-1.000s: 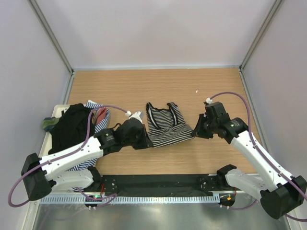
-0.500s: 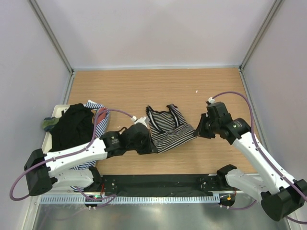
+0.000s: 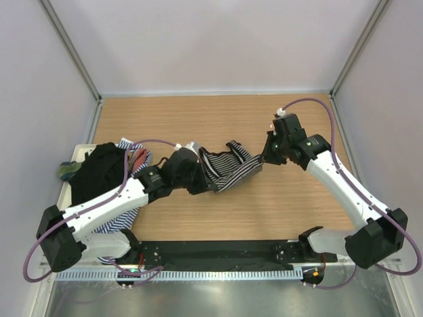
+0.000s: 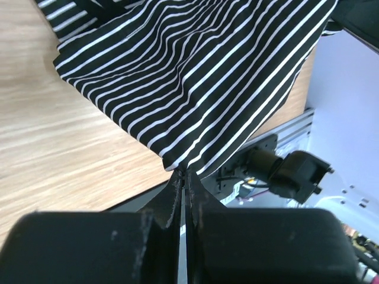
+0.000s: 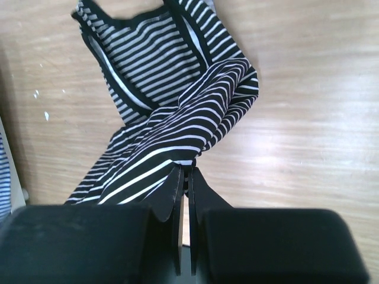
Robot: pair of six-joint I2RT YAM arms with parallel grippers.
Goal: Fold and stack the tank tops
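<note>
The black-and-white striped tank top (image 3: 228, 168) sits near the middle of the wooden table (image 3: 198, 119), between the two arms, and each arm holds one end of its lower edge. The left arm (image 3: 112, 205) reaches in from the tray side. Its jaws are shut tight on a corner of the striped cloth, which fans out taut from the pinch point in the left wrist view, raised off the wood there. The right arm (image 3: 337, 178) bends in from the far right, and its jaws are also closed on the cloth, nipping a bunched fold of the hem at the opposite corner. In the right wrist view the strap end and neckline of the top lie flat on the table, while the lower part doubles over them towards the right jaws. At the left edge, the white tray (image 3: 80, 151) carries a heap of other garments: a plain black tank top (image 3: 99, 175) on top, a blue-and-white striped one (image 3: 127, 144) showing beneath it, and a green piece (image 3: 66, 170) at the tray's outer side.
</note>
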